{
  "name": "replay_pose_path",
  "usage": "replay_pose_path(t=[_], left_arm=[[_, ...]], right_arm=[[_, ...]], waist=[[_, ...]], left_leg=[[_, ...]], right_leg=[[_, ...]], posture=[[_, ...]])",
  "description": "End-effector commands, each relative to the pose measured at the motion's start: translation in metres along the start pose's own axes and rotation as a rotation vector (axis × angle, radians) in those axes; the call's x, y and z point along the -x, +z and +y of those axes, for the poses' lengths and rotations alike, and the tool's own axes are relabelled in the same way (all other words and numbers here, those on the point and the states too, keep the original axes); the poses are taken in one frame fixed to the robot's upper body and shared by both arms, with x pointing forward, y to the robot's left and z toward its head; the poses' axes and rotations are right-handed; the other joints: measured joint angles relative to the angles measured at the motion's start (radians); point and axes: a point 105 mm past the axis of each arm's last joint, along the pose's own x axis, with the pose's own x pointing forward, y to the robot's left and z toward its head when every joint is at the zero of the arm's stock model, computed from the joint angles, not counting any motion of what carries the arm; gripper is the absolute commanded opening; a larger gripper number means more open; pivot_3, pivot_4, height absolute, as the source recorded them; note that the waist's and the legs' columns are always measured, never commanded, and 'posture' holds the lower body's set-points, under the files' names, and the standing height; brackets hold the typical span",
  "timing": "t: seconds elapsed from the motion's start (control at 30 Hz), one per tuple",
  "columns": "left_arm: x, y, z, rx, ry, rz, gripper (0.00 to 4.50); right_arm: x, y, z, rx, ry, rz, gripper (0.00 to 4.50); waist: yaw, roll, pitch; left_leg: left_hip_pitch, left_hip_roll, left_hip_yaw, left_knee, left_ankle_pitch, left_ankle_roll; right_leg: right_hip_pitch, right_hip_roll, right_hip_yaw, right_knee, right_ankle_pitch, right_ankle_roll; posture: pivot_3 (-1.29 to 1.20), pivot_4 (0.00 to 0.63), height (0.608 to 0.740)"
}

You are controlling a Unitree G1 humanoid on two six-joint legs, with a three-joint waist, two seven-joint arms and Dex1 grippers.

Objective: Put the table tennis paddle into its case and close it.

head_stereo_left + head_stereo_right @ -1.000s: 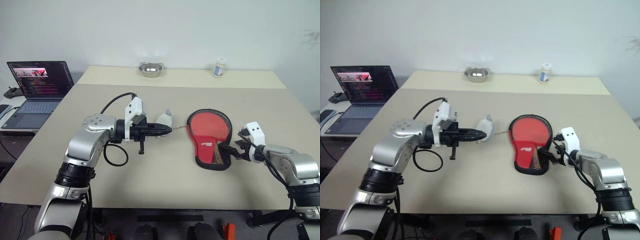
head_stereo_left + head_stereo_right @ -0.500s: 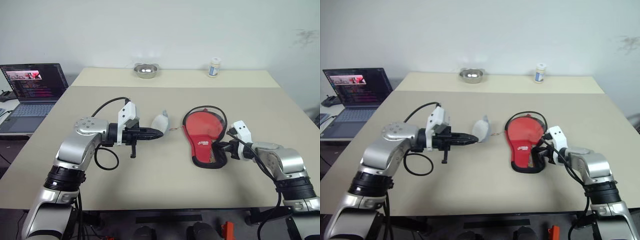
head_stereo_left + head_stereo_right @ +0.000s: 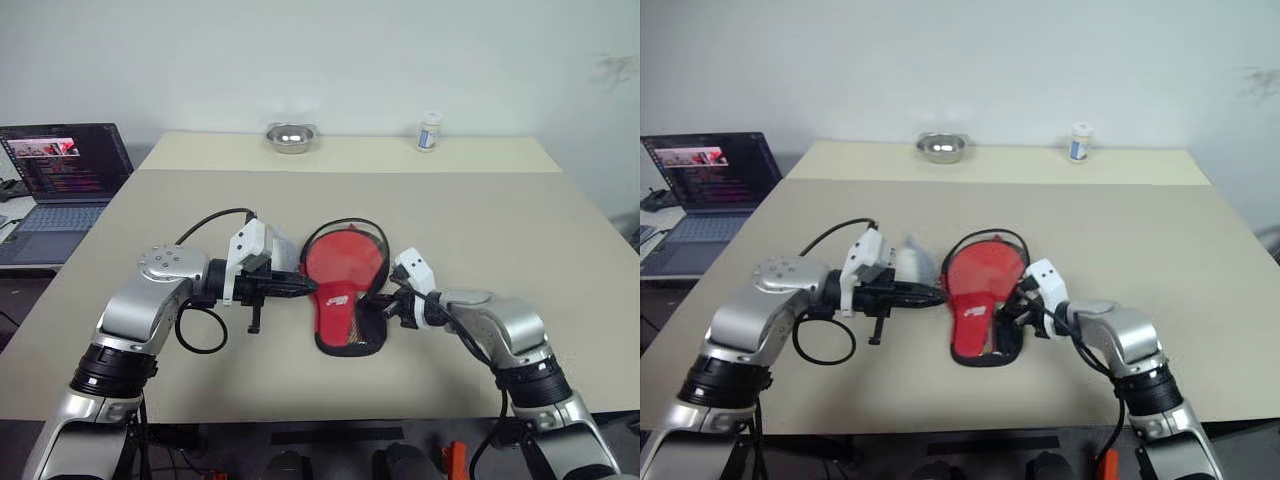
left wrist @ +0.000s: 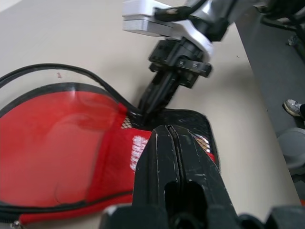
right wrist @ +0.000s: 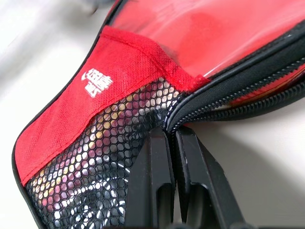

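The right gripper [image 3: 382, 309], fingers pressed together, is clamped on the piping at the narrow mesh end of the case [image 3: 343, 283]; the right wrist view shows its two black fingers [image 5: 151, 191] closed tight against the edge where the zip track meets the mesh. The left gripper [image 3: 306, 289] is also closed, its fingers [image 4: 157, 171] drawn together with no gap, the tips at the case's other side edge, right at the fabric; whether they pinch anything cannot be told. The two grippers face each other across the case.

The case lies flat on the table [image 3: 520, 220], near the middle of its front edge, clear and red face up, the white logo just above the mesh pocket. Its black piping loops loose and raised around the round end, so the zip stands open there. The table tennis paddle [image 3: 982, 267] is inside, its red face visible through the clear panel and its striped handle dimly through the mesh.

A pale crumpled object [image 3: 906, 264] rests just behind the left gripper. Along the table's far edge stand a small metal bowl [image 3: 290, 136] and a white bottle [image 3: 429, 132], well apart. An open laptop [image 3: 62, 175] sits on a lower surface beyond the table's left edge.
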Motion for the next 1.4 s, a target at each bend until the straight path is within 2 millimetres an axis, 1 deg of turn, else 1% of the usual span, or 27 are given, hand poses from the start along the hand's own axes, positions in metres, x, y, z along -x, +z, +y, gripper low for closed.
replay_pose_path(t=[0.03, 0.17, 0.27, 0.4, 0.53, 0.7, 0.97, 1.17, 1.23, 1.27, 1.4], left_arm=[[0.003, 0.01, -0.004, -0.052, -0.018, -0.006, 0.0], [0.002, 0.008, -0.006, -0.047, -0.031, -0.001, 0.0], [0.002, 0.005, -0.008, -0.043, -0.039, 0.003, 0.0], [0.001, 0.004, -0.01, -0.041, -0.059, 0.008, 0.0], [0.001, 0.003, -0.011, -0.038, -0.082, 0.02, 0.0], [0.001, 0.002, -0.013, -0.037, -0.105, 0.025, 0.0], [0.0, 0.001, -0.013, -0.039, -0.115, 0.027, 0.0], [-0.001, -0.001, -0.013, -0.044, -0.106, 0.024, 0.0], [-0.001, -0.001, -0.013, -0.044, -0.103, 0.023, 0.0], [-0.001, -0.002, -0.013, -0.044, -0.101, 0.023, 0.0], [-0.001, -0.002, -0.012, -0.044, -0.088, 0.022, 0.0]], right_arm=[[0.007, -0.01, 0.011, -0.035, 0.009, 0.003, 0.02], [0.026, -0.028, 0.011, -0.103, -0.04, 0.014, 0.02], [0.039, -0.037, 0.019, -0.163, -0.05, 0.006, 0.02], [0.05, -0.048, 0.035, -0.19, -0.045, 0.019, 0.02], [0.059, -0.058, 0.036, -0.218, -0.074, 0.037, 0.02], [0.066, -0.056, 0.032, -0.22, -0.096, 0.034, 0.02], [0.077, -0.052, 0.016, -0.193, -0.139, 0.043, 0.02], [0.073, -0.048, 0.017, -0.179, -0.128, 0.036, 0.02], [0.073, -0.046, 0.015, -0.183, -0.134, 0.021, 0.52], [0.074, -0.044, 0.015, -0.185, -0.13, 0.01, 0.7], [0.08, -0.042, 0.015, -0.154, -0.137, 0.01, 2.1]], waist=[[0.001, 0.0, 0.0], [0.006, 0.0, 0.0], [0.007, 0.0, 0.0], [0.009, 0.0, 0.0], [0.009, 0.0, 0.0], [0.009, 0.0, 0.0], [0.012, 0.0, 0.0], [0.012, 0.0, 0.0], [0.012, 0.0, 0.0], [0.012, 0.0, 0.0], [0.012, 0.0, 0.0]], left_leg=[[0.0, 0.0, 0.0, 0.0, 0.0, 0.0], [0.0, -0.002, 0.0, 0.0, 0.0, 0.0], [0.0, -0.003, -0.001, 0.0, 0.0, 0.0], [0.0, -0.006, -0.001, 0.0, 0.0, 0.0], [0.0, -0.006, -0.001, 0.0, 0.0, 0.0], [0.0, -0.007, -0.002, 0.0, 0.0, 0.0], [0.0, -0.008, -0.002, 0.0, 0.0, 0.001], [0.0, -0.007, -0.002, 0.0, 0.0, 0.001], [0.0, -0.007, -0.002, 0.0, 0.0, 0.001], [0.0, -0.007, -0.002, 0.0, 0.0, 0.001], [0.0, -0.007, -0.002, 0.0, 0.0, 0.001]], right_leg=[[0.0, 0.0, 0.0, 0.0, 0.0, 0.0], [0.001, -0.002, 0.0, 0.0, 0.0, 0.0], [0.001, -0.003, 0.0, -0.001, 0.0, 0.0], [0.001, -0.006, -0.001, 0.0, 0.0, 0.0], [0.001, -0.006, -0.001, 0.0, -0.001, 0.001], [0.002, -0.006, -0.001, -0.001, -0.001, 0.002], [0.002, -0.007, -0.001, -0.001, -0.001, 0.002], [0.002, -0.007, -0.001, -0.001, -0.002, 0.002], [0.002, -0.007, -0.001, -0.001, -0.002, 0.002], [0.002, -0.007, -0.001, -0.001, -0.002, 0.002], [0.002, -0.007, -0.001, -0.001, -0.002, 0.003]], posture=[[0.0, 0.15, 0.74], [0.0, 0.15, 0.74], [0.0, 0.15, 0.74], [0.0, 0.15, 0.74], [0.0, 0.15, 0.74], [0.0, 0.15, 0.74], [0.0, 0.15, 0.74], [0.0, 0.15, 0.74], [0.0, 0.15, 0.74], [0.0, 0.15, 0.74], [0.0, 0.15, 0.74]])
